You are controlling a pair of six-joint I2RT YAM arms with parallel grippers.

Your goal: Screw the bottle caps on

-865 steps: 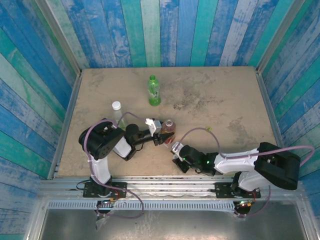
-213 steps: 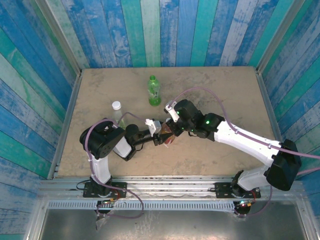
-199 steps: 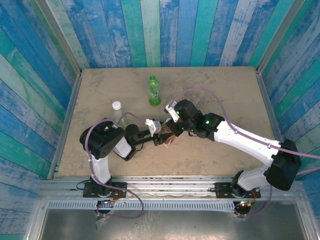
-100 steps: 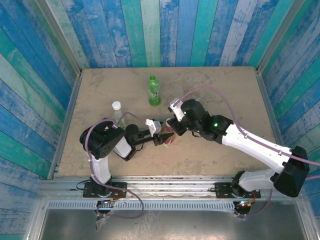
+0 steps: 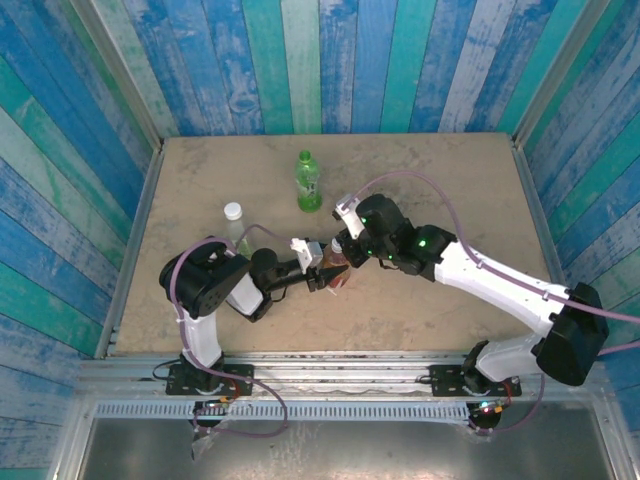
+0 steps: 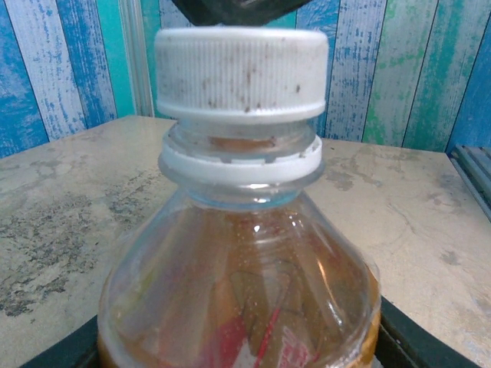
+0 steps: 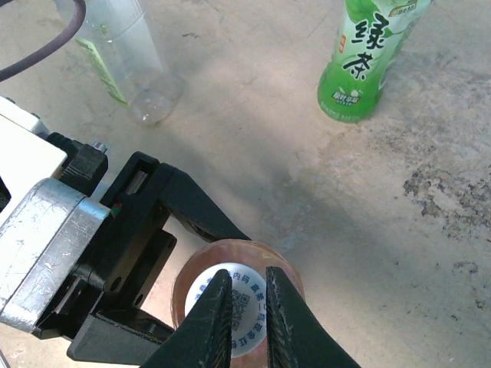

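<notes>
The amber bottle (image 5: 338, 272) with a red label stands upright near the table's middle, my left gripper (image 5: 322, 270) shut on its body. A white cap (image 6: 240, 73) sits on its neck above the bottle's shoulder (image 6: 238, 291). My right gripper (image 7: 248, 274) hangs tilted over that cap (image 7: 201, 297), jaws shut to a narrow slit and tips at the cap's printed top, not around its rim. From above, the bottle's cap shows beside the right gripper. The left gripper's black finger (image 7: 192, 207) reaches the amber bottle (image 7: 238, 247) from the left.
A green bottle (image 5: 309, 185) stands capped further back, also seen past my right fingers (image 7: 368, 54). A clear bottle (image 5: 236, 228) with a white cap (image 7: 123, 54) stands at the left behind the left arm. Painted plank walls close in the table (image 5: 450, 200).
The right arm rose from low beside the amber bottle to above it. In the last half second its jaws closed together over the cap. The left arm kept still.
</notes>
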